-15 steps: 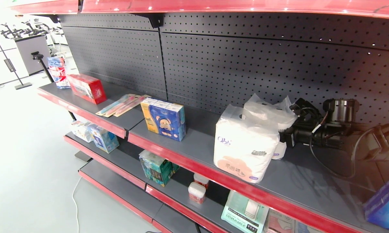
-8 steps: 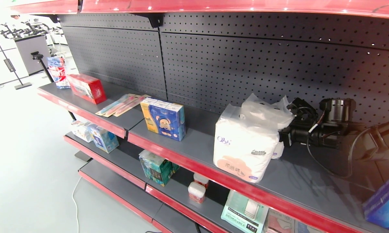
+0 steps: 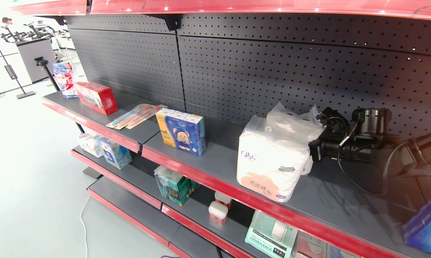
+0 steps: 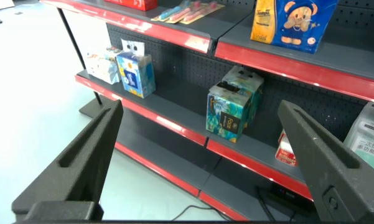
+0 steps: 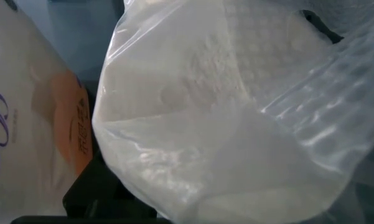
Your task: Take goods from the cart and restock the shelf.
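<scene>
Status on the shelf, left to right: blue-and-red pack at the 9 o'clock end, red box just beside it, toothbrush cards, blue tissue block, then the white tissue pack at the front edge. All of them are sitting flat, so call those stocked.

In hand: the clear bag of paper rolls is at 2 o'clock of the white tissue pack, touching it, back toward the peg panel. The right gripper is at 3 o'clock of that bag, pressed into the plastic. You can't tell whether it's clamped or has let go, so treat the bag as not yet released.

The blue box is at 4 o'clock of the right gripper, well apart. There's bare deck between them, so room for more. I can't judge how much stock is left to fetch.

View deltas:
- **Head cam:** gives you the whole row and the bag-to-pack contact.
- **Left wrist cam:** adds the left gripper, spread wide with nothing in it, facing the lower shelves with small blue packs and a green box.
- **Right wrist cam:** puts you right up against the clear bag, rolls visible through the film, with the white tissue pack just beside it
</scene>
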Robot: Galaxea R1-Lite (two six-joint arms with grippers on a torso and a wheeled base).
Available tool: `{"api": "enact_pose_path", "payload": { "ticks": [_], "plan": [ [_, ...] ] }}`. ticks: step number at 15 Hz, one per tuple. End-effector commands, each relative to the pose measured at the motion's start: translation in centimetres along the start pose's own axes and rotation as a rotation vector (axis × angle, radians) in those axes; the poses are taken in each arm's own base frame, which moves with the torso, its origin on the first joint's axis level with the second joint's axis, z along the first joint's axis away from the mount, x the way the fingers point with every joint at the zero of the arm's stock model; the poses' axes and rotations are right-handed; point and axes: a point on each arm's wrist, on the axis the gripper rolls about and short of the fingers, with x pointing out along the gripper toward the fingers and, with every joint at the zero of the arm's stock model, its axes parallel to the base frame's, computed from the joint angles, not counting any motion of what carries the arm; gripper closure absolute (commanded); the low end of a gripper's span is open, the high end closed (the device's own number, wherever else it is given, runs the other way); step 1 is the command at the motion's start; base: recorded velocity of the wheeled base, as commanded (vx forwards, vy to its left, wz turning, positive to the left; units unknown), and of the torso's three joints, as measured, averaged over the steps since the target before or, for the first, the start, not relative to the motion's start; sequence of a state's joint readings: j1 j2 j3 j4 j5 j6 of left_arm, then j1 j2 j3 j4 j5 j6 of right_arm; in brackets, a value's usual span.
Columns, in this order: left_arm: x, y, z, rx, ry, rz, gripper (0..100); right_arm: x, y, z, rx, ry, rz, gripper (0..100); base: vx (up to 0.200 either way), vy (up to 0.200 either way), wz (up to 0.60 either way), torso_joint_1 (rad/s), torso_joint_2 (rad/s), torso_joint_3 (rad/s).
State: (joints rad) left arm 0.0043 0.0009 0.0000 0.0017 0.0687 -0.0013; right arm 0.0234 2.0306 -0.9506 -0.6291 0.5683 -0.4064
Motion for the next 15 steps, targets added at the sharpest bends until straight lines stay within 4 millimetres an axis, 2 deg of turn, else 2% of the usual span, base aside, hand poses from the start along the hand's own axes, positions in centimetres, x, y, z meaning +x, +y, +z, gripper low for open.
{"api": "enact_pose_path", "payload": {
  "ticks": [1,15],
  "plan": [
    [0.01,0.0,0.0,0.0,0.001,0.001,0,-0.46,-0.48,-0.06,-0.004,-0.001,-0.018,100,0.0,0.0,0.0,0.0,0.0,0.0],
    [0.0,0.0,0.0,0.0,0.001,0.002,0,-1.09,-0.36,-0.7,-0.034,0.022,-0.03,100,0.0,0.0,0.0,0.0,0.0,0.0]
  ]
}}
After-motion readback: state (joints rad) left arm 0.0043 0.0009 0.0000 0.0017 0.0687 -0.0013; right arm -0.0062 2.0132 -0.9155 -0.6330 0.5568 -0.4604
